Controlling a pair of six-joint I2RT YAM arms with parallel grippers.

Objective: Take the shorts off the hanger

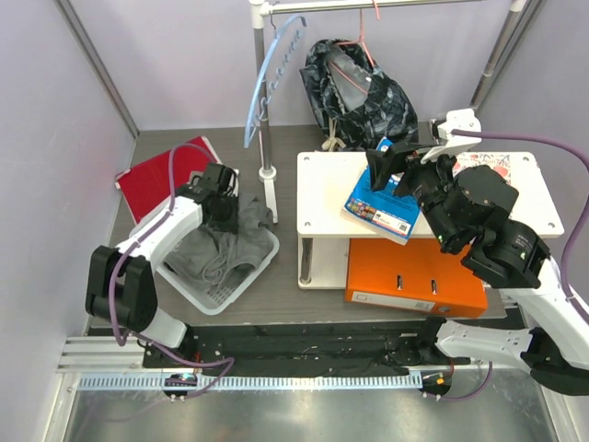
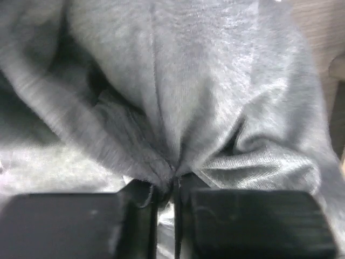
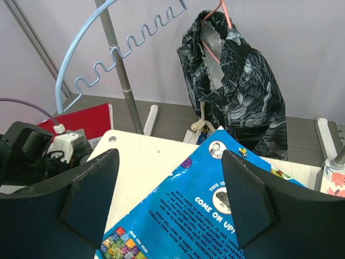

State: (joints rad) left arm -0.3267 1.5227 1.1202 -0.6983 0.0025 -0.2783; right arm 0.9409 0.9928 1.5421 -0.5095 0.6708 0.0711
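Shorts (image 1: 354, 92) on hanger (image 3: 209, 43), garment (image 1: 216, 249) in basket (image 1: 250, 279)

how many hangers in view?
2. One thick light-blue notched hanger at the left end of the metal rail; one thin pink-red wire hanger to its right, carrying the black marbled shorts. No others visible.

Fuzzy matt grey garment (image 2: 215, 81), pinched in the jaws of the left gripper (image 2: 173, 186); beyond the open right gripper (image 3: 170, 178), glossy paper book (image 3: 178, 226) and smooth cloth shorts (image 3: 242, 91).

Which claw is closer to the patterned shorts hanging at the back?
The right. The right gripper hovers above the blue book, just in front of the shorts; the left gripper is farther off, in the basket, pinching the grey garment.
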